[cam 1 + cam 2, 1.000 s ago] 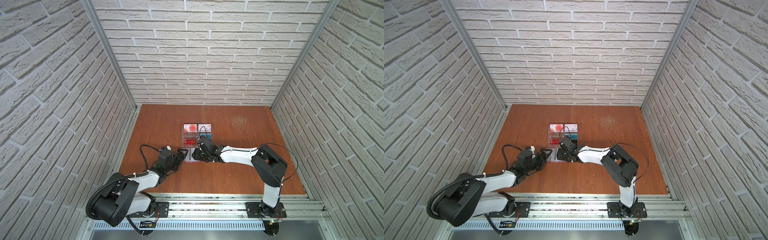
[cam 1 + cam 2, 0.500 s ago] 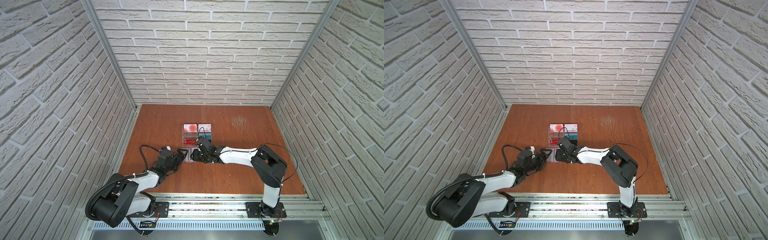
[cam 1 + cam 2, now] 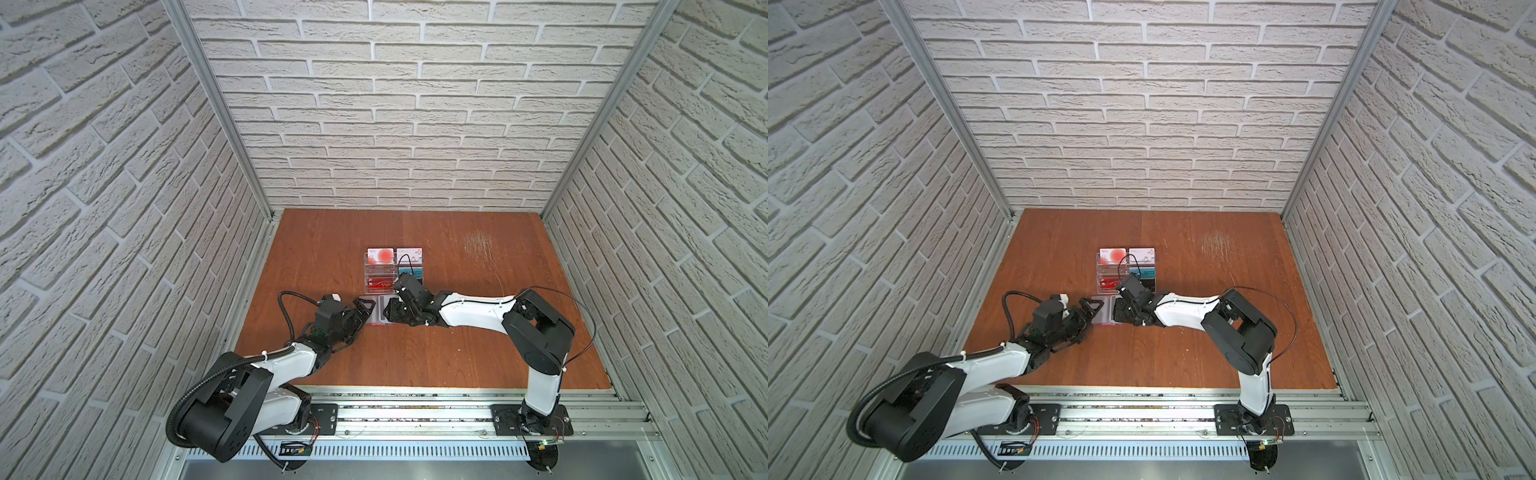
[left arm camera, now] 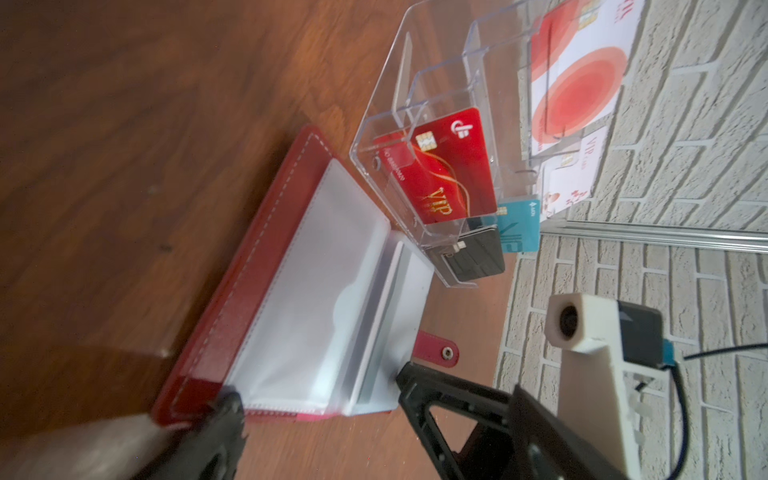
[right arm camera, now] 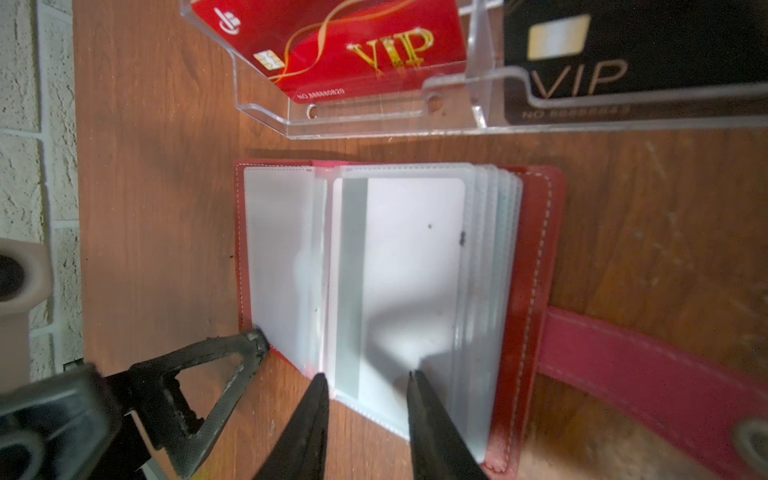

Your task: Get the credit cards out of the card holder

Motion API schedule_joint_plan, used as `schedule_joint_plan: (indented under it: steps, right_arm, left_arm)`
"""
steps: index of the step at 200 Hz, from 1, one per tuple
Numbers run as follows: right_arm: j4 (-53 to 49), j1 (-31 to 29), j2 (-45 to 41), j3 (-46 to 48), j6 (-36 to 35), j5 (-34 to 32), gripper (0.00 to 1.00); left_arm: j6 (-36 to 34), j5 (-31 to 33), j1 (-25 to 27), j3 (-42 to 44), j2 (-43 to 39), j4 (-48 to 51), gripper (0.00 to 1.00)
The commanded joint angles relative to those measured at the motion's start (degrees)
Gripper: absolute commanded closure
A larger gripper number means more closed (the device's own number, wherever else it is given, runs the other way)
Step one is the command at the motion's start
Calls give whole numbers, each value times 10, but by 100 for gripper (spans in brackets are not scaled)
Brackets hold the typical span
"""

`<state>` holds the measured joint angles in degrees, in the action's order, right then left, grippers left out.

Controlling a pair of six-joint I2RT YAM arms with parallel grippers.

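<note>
The red card holder (image 5: 536, 249) lies open on the table, its clear sleeves fanned, in both top views (image 3: 379, 312) (image 3: 1105, 309). A white credit card (image 5: 407, 266) with a grey stripe sits in the upper sleeve. My right gripper (image 5: 365, 376) is open, its tips straddling that sleeve's near edge (image 3: 390, 313). My left gripper (image 4: 318, 386) is wide open across the holder's end (image 3: 368, 308), one finger (image 5: 255, 340) at the cover's corner. Teal (image 4: 519, 226), red-circled (image 4: 577, 83) and marked white (image 4: 569, 183) cards stand in the rack.
A clear acrylic tiered rack (image 3: 392, 270) (image 3: 1127, 270) stands just behind the holder, also holding a red VIP card (image 5: 357, 45) and a black VIP card (image 5: 623, 62). The holder's red snap tab (image 5: 648, 374) lies flat beside it. Brick walls enclose the table.
My right gripper has stayed in place and its jaws have narrowed slightly. The left arm has shifted slightly, its elbow moving outward and toward the front.
</note>
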<state>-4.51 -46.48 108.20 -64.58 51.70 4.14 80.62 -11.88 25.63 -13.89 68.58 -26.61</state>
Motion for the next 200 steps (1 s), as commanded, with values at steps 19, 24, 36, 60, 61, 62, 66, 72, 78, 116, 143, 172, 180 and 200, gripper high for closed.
schedule_joint_plan:
  steps: [19,24,36,60,61,62,66,72,78,116,143,172,180,200]
  right_arm:
    - [-29,2,-31,7,-17,-20,66]
    - [-31,2,-31,8,-19,-22,66]
    - [-31,3,-32,11,-18,-23,66]
    - [-31,3,-34,6,-21,-20,66]
    - [-31,3,-35,6,-21,-20,66]
    - [-32,3,-35,6,-21,-20,66]
    - [-35,3,-36,3,-23,-21,66]
    - [-38,3,-38,1,-25,-23,66]
    - [-41,4,-40,-2,-26,-24,66]
    - [-53,13,-40,-15,-31,-20,66]
    - [-50,16,-28,-24,-31,-13,66]
    - [-46,16,-15,-35,-29,-4,66]
    - [-44,16,-12,-36,-28,-3,66]
    - [-41,16,-6,-38,-27,0,66]
  left_arm:
    - [-2,-11,-7,-59,-74,88,2]
    - [-2,-12,-8,-65,-77,93,2]
    - [0,-16,-14,-76,-75,92,2]
    - [1,-29,-34,-89,-32,65,2]
    - [1,-30,-35,-89,-30,62,2]
    - [2,-30,-36,-89,-27,59,2]
    - [2,-33,-39,-89,-16,48,2]
    - [1,-35,-45,-93,1,39,2]
    - [-2,-37,-48,-97,18,34,2]
    - [-5,-51,-56,-109,107,-23,2]
    - [-13,-43,-56,-103,115,-18,2]
    - [-13,-40,-56,-83,113,-23,2]
    - [-13,-39,-57,-77,112,-23,2]
    - [-10,-38,-57,-62,113,-33,2]
